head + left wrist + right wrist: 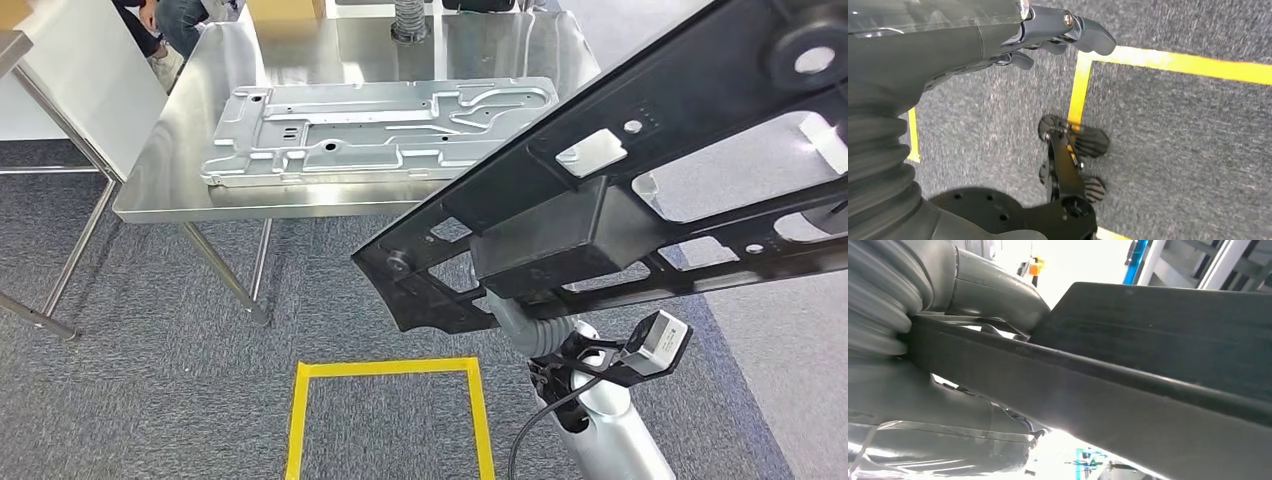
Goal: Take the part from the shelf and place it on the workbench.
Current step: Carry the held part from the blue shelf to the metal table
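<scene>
The part is a large black frame (640, 190) with cut-outs and a boxy block under it, held slanted in the air at the right of the head view. My right hand (525, 322) grips it from beneath, mostly hidden by the frame. The right wrist view shows the part's dark edge (1148, 370) clamped between the thumb and fingers of that hand (988, 305). The steel workbench (160, 190) stands ahead and to the left, apart from the part. My left hand (973, 40) hangs over the carpet, holding nothing, its fingers loosely apart.
A silver stamped metal plate (380, 130) covers much of the workbench top. A yellow tape square (385, 368) marks the grey carpet in front of me. A white panel (80, 80) leans at the left, and a person (170, 25) sits beyond the bench.
</scene>
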